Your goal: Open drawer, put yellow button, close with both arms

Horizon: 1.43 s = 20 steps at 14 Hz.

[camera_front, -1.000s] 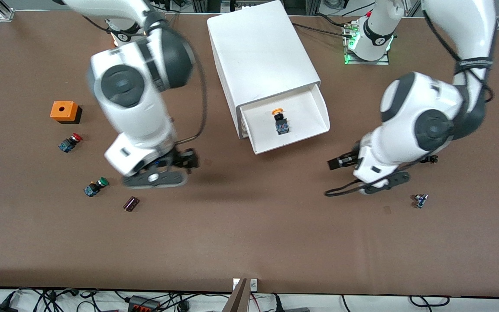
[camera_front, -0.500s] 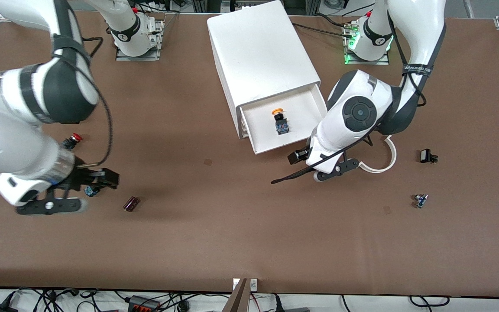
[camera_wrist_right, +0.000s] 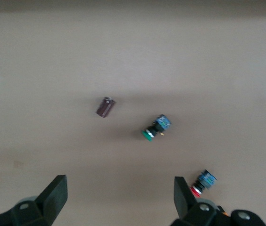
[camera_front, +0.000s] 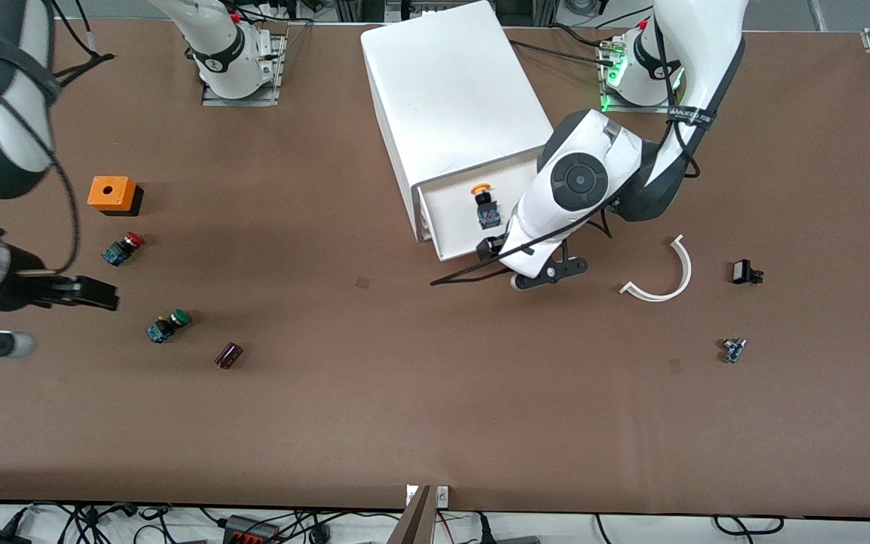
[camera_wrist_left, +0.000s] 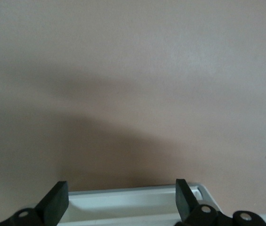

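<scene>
The drawer (camera_front: 450, 227), the top one of the white cabinet (camera_front: 450, 98), stands pulled out. The yellow button (camera_front: 484, 204) lies inside it, cap toward the cabinet. My left gripper (camera_front: 489, 247) is open and empty at the drawer's front edge. In the left wrist view the drawer's white front rim (camera_wrist_left: 133, 202) lies between the spread fingers of the left gripper (camera_wrist_left: 121, 190). My right gripper (camera_front: 99, 293) is open and empty over the table at the right arm's end, above the red and green switches. The right wrist view shows the right gripper (camera_wrist_right: 119, 186) with only bare table between its fingers.
An orange box (camera_front: 112, 194), a red-capped switch (camera_front: 123, 248), a green-capped switch (camera_front: 167, 326) and a dark cylinder (camera_front: 229, 354) lie at the right arm's end. A white curved piece (camera_front: 682, 252), a black part (camera_front: 743, 272) and a small blue part (camera_front: 733, 349) lie at the left arm's end.
The left gripper has swung in from the left arm's end of the table to the drawer's front edge. The right gripper has pulled away toward the right arm's end of the table.
</scene>
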Available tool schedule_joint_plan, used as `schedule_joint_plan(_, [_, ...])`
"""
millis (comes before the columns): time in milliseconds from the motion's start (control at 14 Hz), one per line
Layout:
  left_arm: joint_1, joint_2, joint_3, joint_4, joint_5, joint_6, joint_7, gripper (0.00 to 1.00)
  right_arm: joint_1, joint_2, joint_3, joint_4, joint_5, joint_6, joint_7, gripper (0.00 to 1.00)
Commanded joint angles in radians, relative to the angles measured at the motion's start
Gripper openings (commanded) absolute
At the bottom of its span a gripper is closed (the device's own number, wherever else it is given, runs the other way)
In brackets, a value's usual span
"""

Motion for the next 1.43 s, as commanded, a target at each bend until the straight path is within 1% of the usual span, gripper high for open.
schedule_joint_plan(0, [0.009, -0.067, -0.049, -0.087, 0.002, 0.0, 0.011, 1.0, -0.065, -0.123, 0.016, -0.126, 0.008, -0.015, -0.044, 1.0])
schedule_joint_plan(71, [0.009, -0.067, -0.059, -0.097, 0.0, -0.003, 0.009, 1.0, -0.093, -0.158, 0.021, -0.164, 0.01, -0.015, -0.048, 1.0])
schedule_joint_plan(286, [0.011, -0.081, -0.086, -0.125, -0.003, -0.03, 0.009, 1.0, -0.125, -0.255, 0.028, -0.264, 0.005, -0.003, -0.087, 1.0])
schedule_joint_plan(500, [0.011, -0.087, -0.099, -0.128, -0.003, -0.064, 0.009, 1.0, -0.131, -0.325, 0.03, -0.35, 0.002, 0.029, -0.093, 1.0])
schedule_joint_plan(714, [0.011, -0.089, -0.103, -0.128, -0.003, -0.105, 0.026, 1.0, -0.12, -0.345, 0.028, -0.362, -0.008, 0.008, -0.091, 1.0])
schedule_joint_plan(857, [0.014, -0.087, -0.123, -0.128, -0.01, -0.127, 0.03, 1.0, -0.113, -0.367, 0.028, -0.387, -0.01, 0.008, -0.093, 1.0])
schedule_joint_plan(929, [0.015, -0.087, -0.129, -0.128, -0.035, -0.128, 0.03, 1.0, -0.105, -0.399, 0.028, -0.431, -0.016, 0.017, -0.093, 1.0])
schedule_joint_plan(1071, [0.014, -0.087, -0.134, -0.128, -0.047, -0.13, 0.024, 1.0, -0.082, -0.478, 0.03, -0.546, -0.059, 0.065, -0.09, 1.0])
schedule_joint_plan(1214, [0.014, -0.087, -0.146, -0.128, -0.047, -0.13, 0.024, 1.0, -0.084, -0.555, 0.028, -0.669, -0.058, 0.117, -0.085, 1.0])
schedule_joint_plan(1357, [0.014, -0.086, -0.148, -0.128, -0.047, -0.13, 0.029, 1.0, -0.088, -0.601, 0.016, -0.75, -0.042, 0.132, -0.084, 1.0])
